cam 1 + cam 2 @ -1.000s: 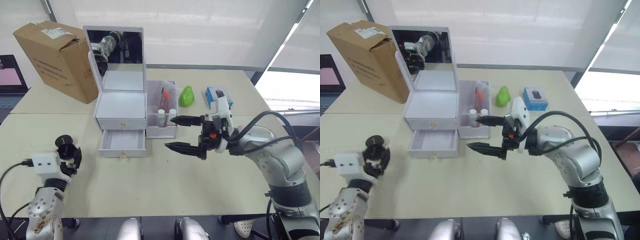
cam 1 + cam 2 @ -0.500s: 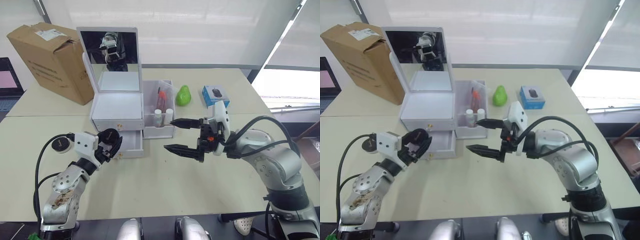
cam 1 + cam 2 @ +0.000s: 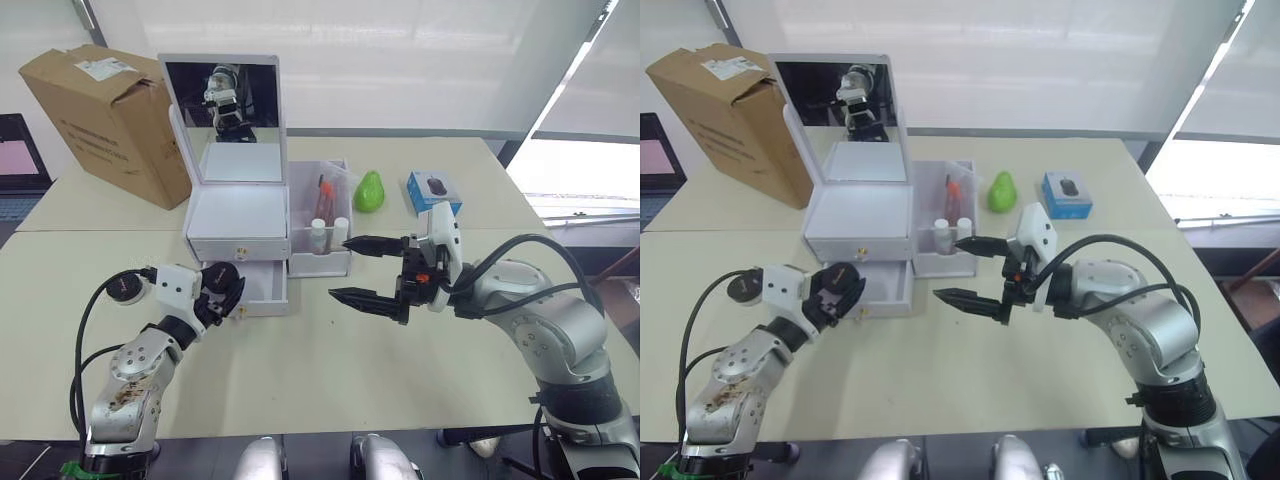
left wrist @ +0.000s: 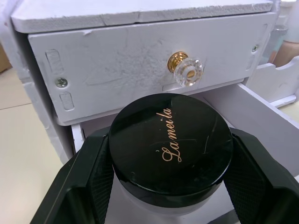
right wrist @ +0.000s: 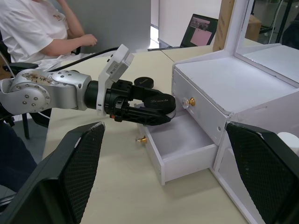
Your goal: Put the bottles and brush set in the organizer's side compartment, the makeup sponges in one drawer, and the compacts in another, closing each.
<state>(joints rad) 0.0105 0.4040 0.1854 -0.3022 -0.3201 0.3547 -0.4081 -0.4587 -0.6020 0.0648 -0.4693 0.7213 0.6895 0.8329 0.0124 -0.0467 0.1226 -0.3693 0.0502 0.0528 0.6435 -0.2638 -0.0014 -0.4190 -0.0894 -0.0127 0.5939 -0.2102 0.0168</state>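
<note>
My left gripper (image 3: pixel 222 291) is shut on a black round compact (image 4: pixel 170 140) with gold lettering, held at the front of the white organizer's (image 3: pixel 240 215) open lower drawer (image 3: pixel 264 288). The upper drawer, with its glass knob (image 4: pixel 186 71), is shut. Another black compact (image 5: pixel 144 82) lies on the table beyond the left arm. The side compartment (image 3: pixel 335 262) holds two white-capped bottles (image 3: pixel 318 236) and a red-handled brush set (image 3: pixel 325 195). A green drop-shaped sponge (image 3: pixel 372 192) sits to the right of it. My right gripper (image 3: pixel 340 267) hangs open and empty above the table, right of the drawer.
The organizer's mirror lid (image 3: pixel 225 120) stands raised. A cardboard box (image 3: pixel 105 120) sits at the back left and a small blue box (image 3: pixel 435 190) at the back right. A seated person (image 5: pixel 42 28) is beyond the table in the right wrist view.
My left arm has swung from the table's front left up to the open lower drawer, carrying the compact. The right gripper has stayed nearly in place.
</note>
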